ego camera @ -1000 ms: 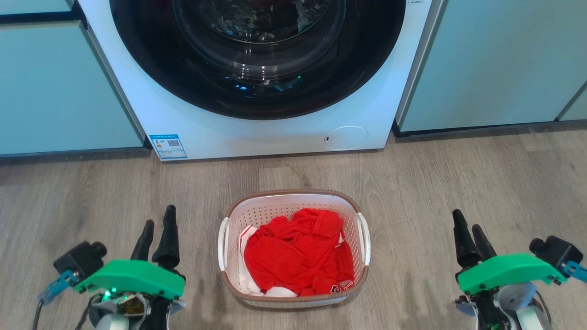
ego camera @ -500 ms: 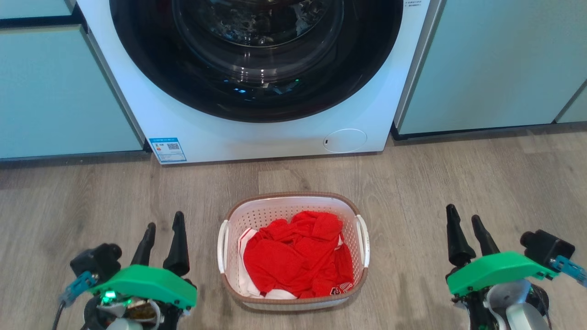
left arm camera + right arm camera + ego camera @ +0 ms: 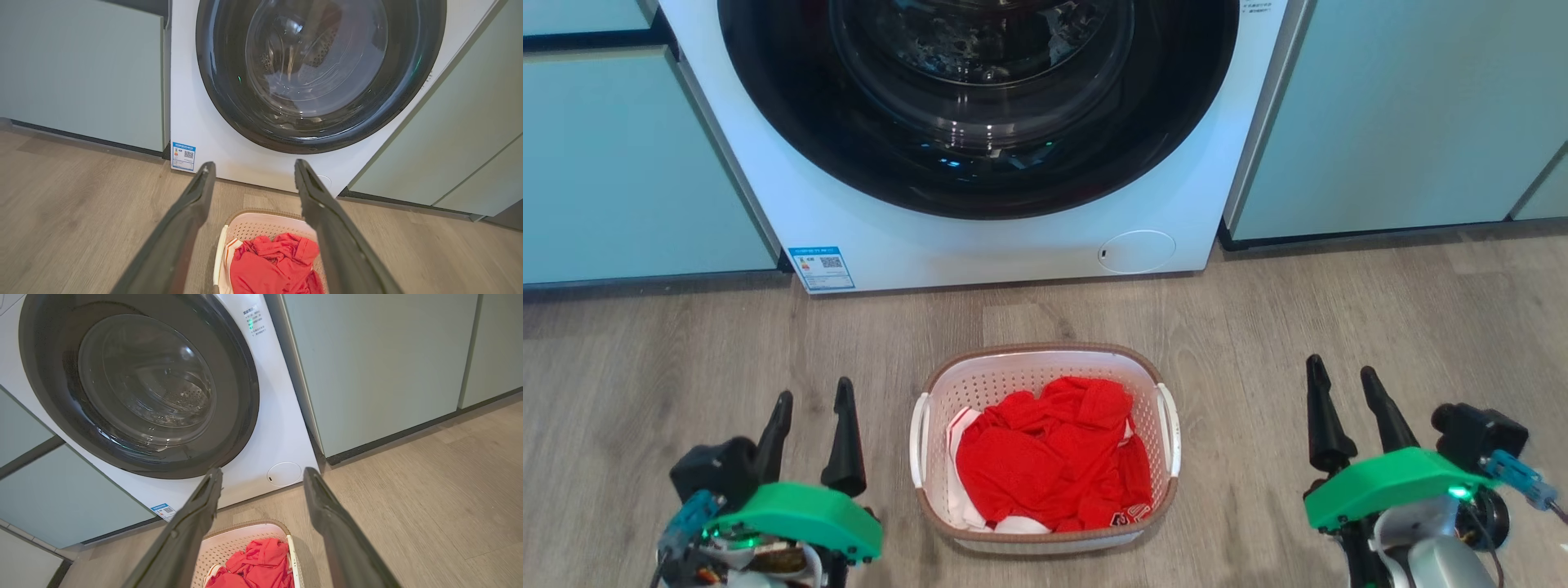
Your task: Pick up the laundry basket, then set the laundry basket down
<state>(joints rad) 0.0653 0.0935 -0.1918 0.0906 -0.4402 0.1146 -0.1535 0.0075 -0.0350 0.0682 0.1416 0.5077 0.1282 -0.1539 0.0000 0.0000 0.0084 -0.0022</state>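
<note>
One pale green cabinet [image 3: 621, 163] stands at far left, hard against a white washing machine [image 3: 980, 253] whose dark, round glass door dominates the top of the head view. Below it, on the wood-look floor [image 3: 1339, 302], the robot's left gripper [image 3: 813, 390] points toward the machine, its two long fingers spread apart with nothing between them. It is near the laundry basket [image 3: 1013, 377] but not touching it.

The white, perforated basket with its brown rim rests on the floor at centre, near the foot of the washing machine and between the two arms. Crumpled red clothing [image 3: 1045, 449] with white trim lies inside. A blue label [image 3: 821, 263] marks the machine's lower left corner, and a round cover [image 3: 1137, 249] sits at its lower right.

Farther right, the right gripper [image 3: 1341, 366] is likewise wide open and empty, and it stands well apart from the basket's right handle [image 3: 1174, 429]. In each wrist view the basket shows between and below the parted fingers. A second cabinet [image 3: 1405, 114] closes the scene at far right.
</note>
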